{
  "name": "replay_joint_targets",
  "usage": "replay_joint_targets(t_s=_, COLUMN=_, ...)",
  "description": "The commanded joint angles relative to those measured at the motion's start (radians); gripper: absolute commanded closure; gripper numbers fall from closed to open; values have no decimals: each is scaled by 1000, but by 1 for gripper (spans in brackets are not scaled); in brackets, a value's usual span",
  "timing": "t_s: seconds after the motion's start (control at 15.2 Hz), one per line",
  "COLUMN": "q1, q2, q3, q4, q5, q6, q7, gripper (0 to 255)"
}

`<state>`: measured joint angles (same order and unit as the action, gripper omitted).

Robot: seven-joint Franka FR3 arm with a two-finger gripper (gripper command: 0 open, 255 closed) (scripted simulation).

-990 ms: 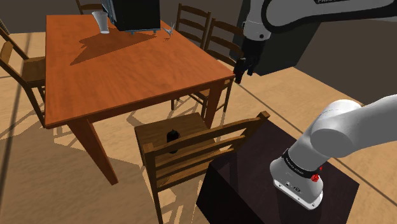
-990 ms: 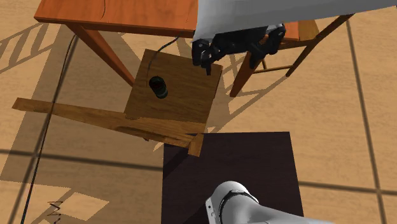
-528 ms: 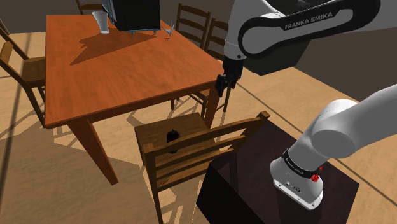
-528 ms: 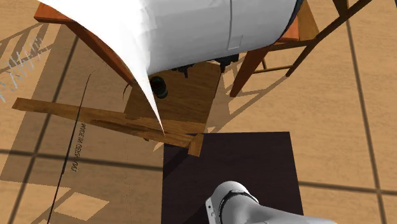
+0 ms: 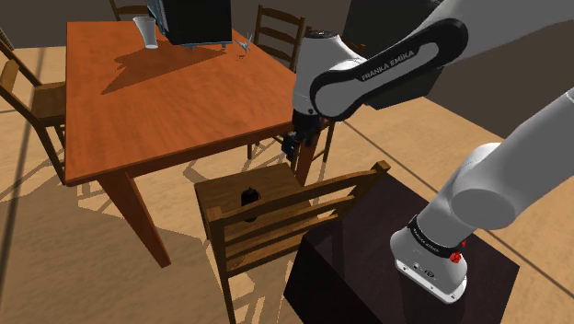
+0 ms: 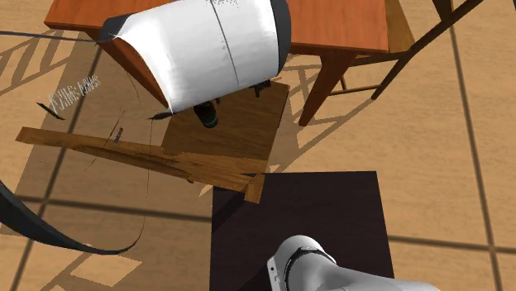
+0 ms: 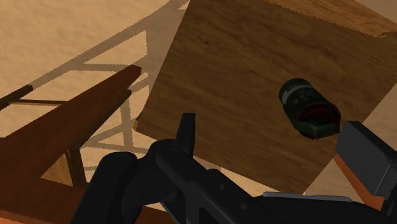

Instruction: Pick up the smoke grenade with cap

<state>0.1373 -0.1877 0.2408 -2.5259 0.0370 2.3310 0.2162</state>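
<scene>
- While hanging by a corner of the reddish-brown wooden table [image 5: 156, 92], the all-black two-finger gripper [image 5: 292, 144] is holding its fingers apart, clasping nothing.
- Through the wrist camera, the gripper [image 7: 273, 137] is pointing down toward the small dark cylindrical smoke grenade [image 7: 308, 108], which is showing beyond the fingertips, nearer one finger and touching neither.
- That close view is revealing a pale band round the grenade's body and a dark reddish patch at the end facing the camera.
- From the shoulder view, the grenade [image 5: 248, 196] is appearing as a plain black stub, standing upright about mid-seat on the brown wooden slat-backed chair [image 5: 221, 191], below the gripper and apart from it.
- Looking from above, the second exterior view is showing the grenade [image 6: 207, 114] on the chair [image 6: 240, 132], its top partly overlapped by a broad white arm link [image 6: 215, 50].
- The dark box stand [image 6: 306, 207] is sitting just behind the chair's backrest.
</scene>
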Motion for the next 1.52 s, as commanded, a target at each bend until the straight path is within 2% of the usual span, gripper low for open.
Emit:
replay_joint_targets(t_s=0.0, q1=4, q2=84, q3=20, q4=31, q5=-19, q6=59, q7=38, gripper=0)
replay_joint_targets(t_s=0.46, q1=43, q2=362, q3=47, q4=162, q5=-143, q6=213, q7=195, gripper=0)
replay_joint_targets(t_s=0.99, q1=156, q2=670, q3=-3, q4=390, q5=-279, q6=303, q7=348, gripper=0)
replay_joint_targets(t_s=1.45, q1=178, q2=743, q3=-32, q4=407, q5=-307, q6=359, q7=370, gripper=0)
